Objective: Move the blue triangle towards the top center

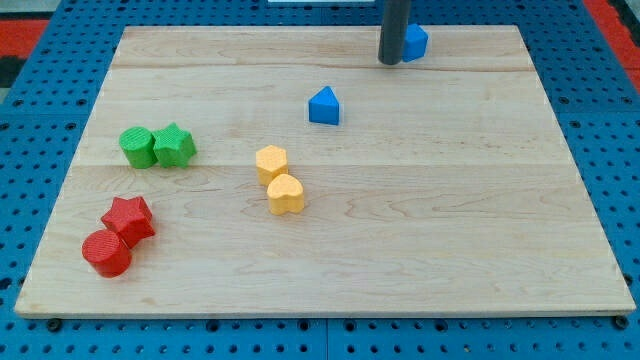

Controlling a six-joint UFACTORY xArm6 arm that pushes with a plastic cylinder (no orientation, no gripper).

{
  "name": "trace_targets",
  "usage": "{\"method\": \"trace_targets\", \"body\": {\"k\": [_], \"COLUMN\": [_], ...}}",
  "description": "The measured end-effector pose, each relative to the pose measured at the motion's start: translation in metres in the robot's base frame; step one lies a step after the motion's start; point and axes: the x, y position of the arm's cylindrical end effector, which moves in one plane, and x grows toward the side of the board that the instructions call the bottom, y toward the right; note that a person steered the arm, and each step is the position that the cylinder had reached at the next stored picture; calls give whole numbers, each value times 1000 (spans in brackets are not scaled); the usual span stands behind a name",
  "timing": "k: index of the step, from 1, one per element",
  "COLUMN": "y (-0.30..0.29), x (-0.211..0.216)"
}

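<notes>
Blue triangle [323,105] is being left unpushed at bench [450,250] upper-centre. My tip [391,62] is moving nr top edge, just beside another blue block [414,42]. No hand fitted, so state n/a.

My tip [391,61] at view's top, touching 2nd blue block [414,42]; blue triangle [324,105] apart, below-left.

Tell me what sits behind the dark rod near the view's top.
A blue block sits partly behind the straight dark rod, at the wooden board's top edge. Only its right part shows; the rest, and its shape, is covered. My tip moves at its left.
</notes>
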Motion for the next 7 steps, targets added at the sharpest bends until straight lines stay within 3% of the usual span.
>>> {"method": "trace_targets", "body": {"k": [2,3,5,6,7], "y": [19,-15,-79,-74,-124], "x": [85,101,71,117,108]}}
